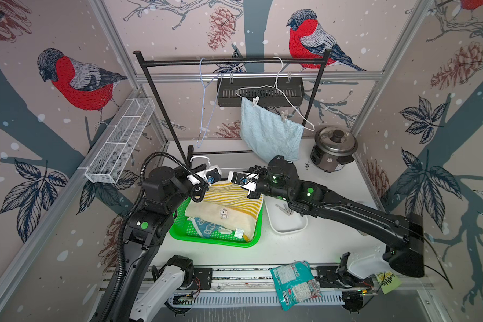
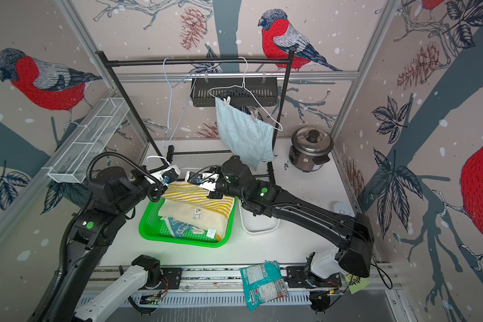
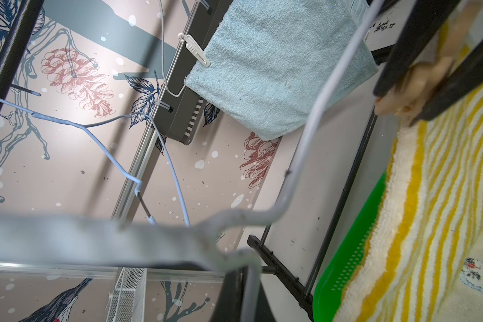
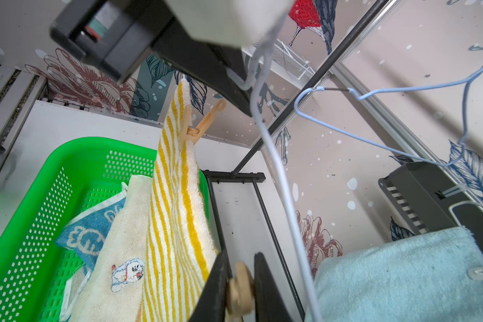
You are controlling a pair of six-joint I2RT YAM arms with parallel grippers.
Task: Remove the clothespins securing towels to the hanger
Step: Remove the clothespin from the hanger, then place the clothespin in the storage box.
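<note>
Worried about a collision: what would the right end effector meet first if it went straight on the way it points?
The tan clothespin, already between the jaws of the right end effector. Beyond it, probably the yellow-striped towel beside the white hanger, though depth is unclear.

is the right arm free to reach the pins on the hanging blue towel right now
Probably not yet: the right gripper is shut on a tan clothespin on the striped towel. Nothing else seems to block those pins.

Yellow-and-white striped towel (image 4: 179,195) with cream back, teal towel (image 4: 89,231) with white figures, light-blue towel (image 4: 402,273), green basket (image 4: 39,178), tan clothespin (image 4: 240,290), white hanger (image 3: 332,92).
</note>
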